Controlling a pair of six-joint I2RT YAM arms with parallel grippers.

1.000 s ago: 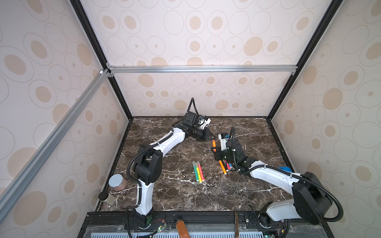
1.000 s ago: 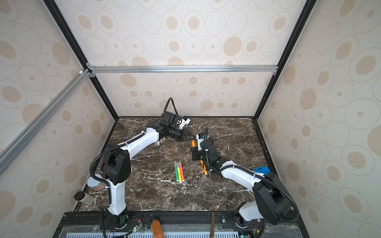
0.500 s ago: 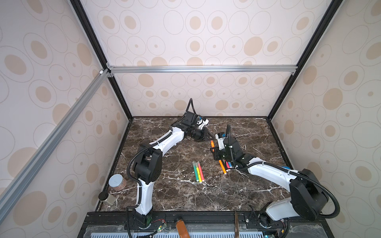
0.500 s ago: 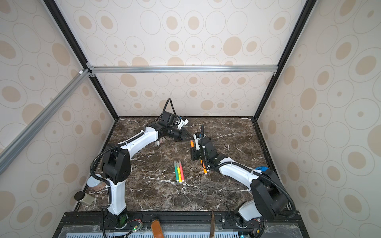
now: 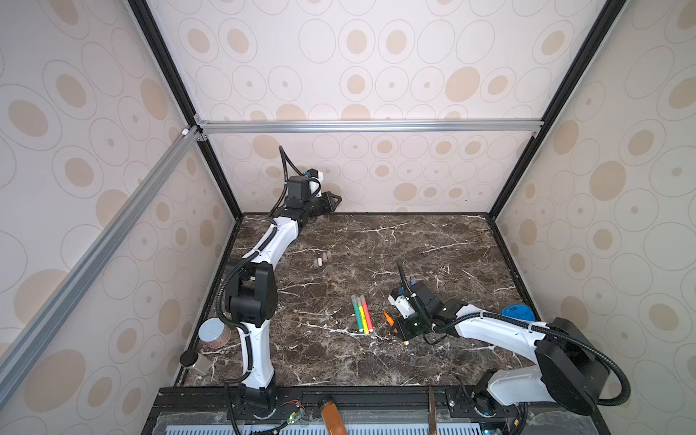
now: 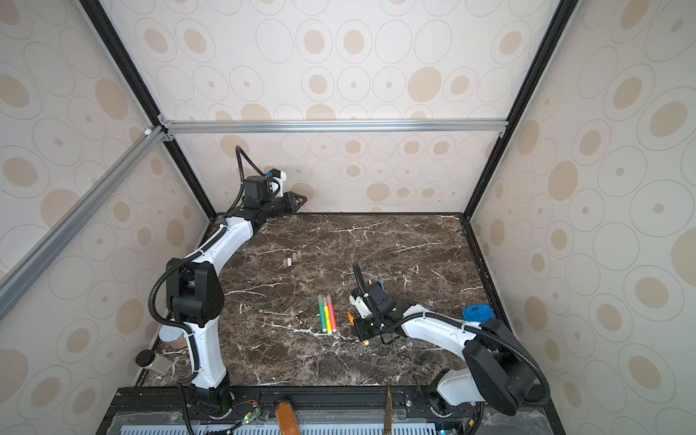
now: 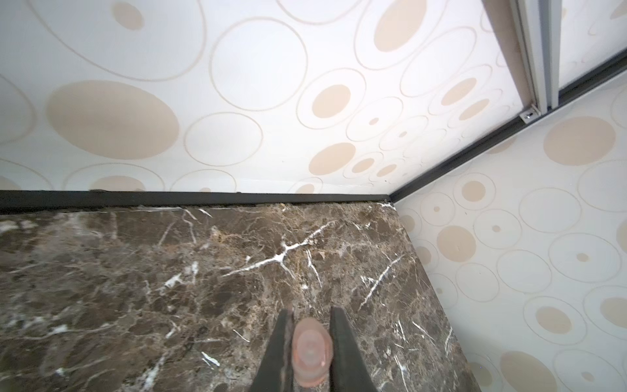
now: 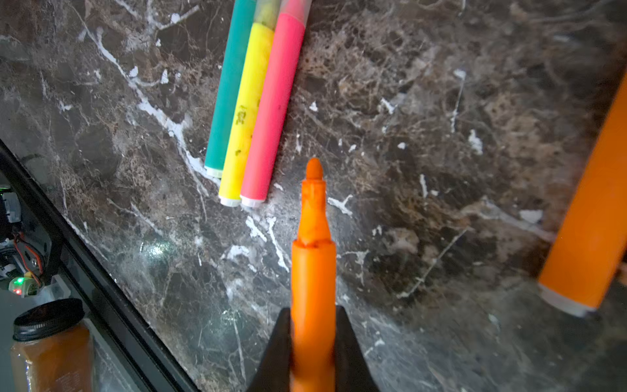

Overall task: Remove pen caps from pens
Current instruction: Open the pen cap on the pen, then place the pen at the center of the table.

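Observation:
My left gripper (image 5: pixel 336 198) (image 7: pixel 310 314) hangs high by the back wall, shut on a pale brownish pen cap (image 7: pixel 310 349). My right gripper (image 5: pixel 400 331) (image 8: pixel 314 312) is low over the table's front middle. It is shut on an orange pen (image 8: pixel 312 251) whose bare tip (image 5: pixel 388 318) points at three pens. Those green, yellow and red pens (image 5: pixel 361 314) (image 6: pixel 327 313) lie side by side with their caps (image 8: pixel 268 8) on. Three loose pen caps (image 5: pixel 322 260) (image 6: pixel 290 260) lie further back. A second orange pen (image 8: pixel 590 220) lies beside my right gripper.
A tin can (image 5: pixel 212 331) and a small black-lidded jar (image 5: pixel 192 361) stand at the table's front left edge. A blue lid (image 5: pixel 518 312) lies at the right edge. An amber bottle (image 5: pixel 331 414) (image 8: pixel 51 346) stands past the black front rail (image 5: pixel 376 393).
The two grippers, close together mid-table before, have drawn apart. The left went back and up to the wall with the cap; the right came forward and down with the uncapped orange pen.

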